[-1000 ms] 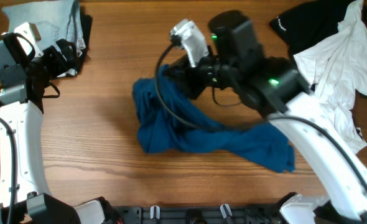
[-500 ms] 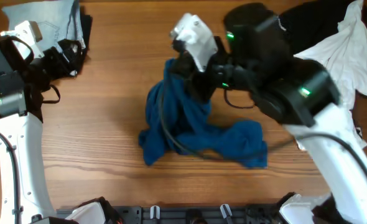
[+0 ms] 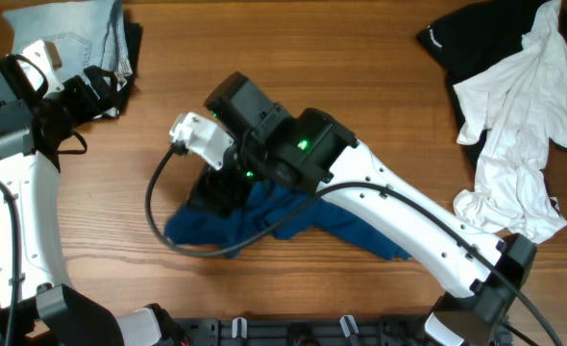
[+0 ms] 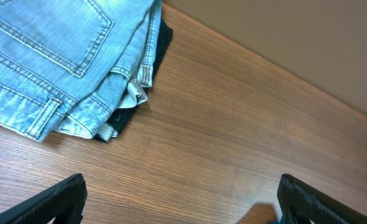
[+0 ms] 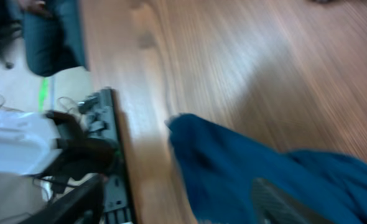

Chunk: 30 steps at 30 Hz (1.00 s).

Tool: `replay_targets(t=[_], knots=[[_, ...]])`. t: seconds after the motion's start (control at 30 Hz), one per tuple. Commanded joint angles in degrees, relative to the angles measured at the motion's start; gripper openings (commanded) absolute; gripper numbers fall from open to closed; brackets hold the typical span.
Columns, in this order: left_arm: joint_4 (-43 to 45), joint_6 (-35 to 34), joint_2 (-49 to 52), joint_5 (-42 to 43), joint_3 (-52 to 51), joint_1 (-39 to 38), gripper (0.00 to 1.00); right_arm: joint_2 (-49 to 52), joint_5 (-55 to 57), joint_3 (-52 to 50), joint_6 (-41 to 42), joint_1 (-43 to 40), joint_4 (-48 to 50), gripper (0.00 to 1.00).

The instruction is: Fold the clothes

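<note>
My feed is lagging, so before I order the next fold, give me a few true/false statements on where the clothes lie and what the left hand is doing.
1. The crumpled blue cloth garment lies on the wooden table beneath the right arm. True.
2. The left hand is shut on the folded light-blue denim jeans. False: its fingers are wide apart and hold nothing, and the jeans lie clear of them.
3. The crumpled white shirt lies next to the jeans. False: it is on the opposite, right side of the table, partly over a black garment.
4. The jeans rest on top of a dark garment. True.
</note>
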Motion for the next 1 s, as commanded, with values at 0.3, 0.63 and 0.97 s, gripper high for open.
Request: replay_targets(t=[0.3, 0.63, 0.97], knots=[[-25.38, 16.94, 0.09, 1.16, 0.98, -26.29, 0.81, -3.54, 10.38, 0.87, 15.41, -42.95, -3.23, 0.99], [-41.31, -34.14, -0.13, -24.46, -5.18, -54.86, 0.74, 5.42, 10.71, 0.87, 12.28, -44.46, -2.36, 1.00], [-23.08, -41.44, 0.00, -25.44, -21.68, -56.39, 0.58, 5.42, 10.60, 0.87, 11.17, -44.46, -2.38, 1.00]])
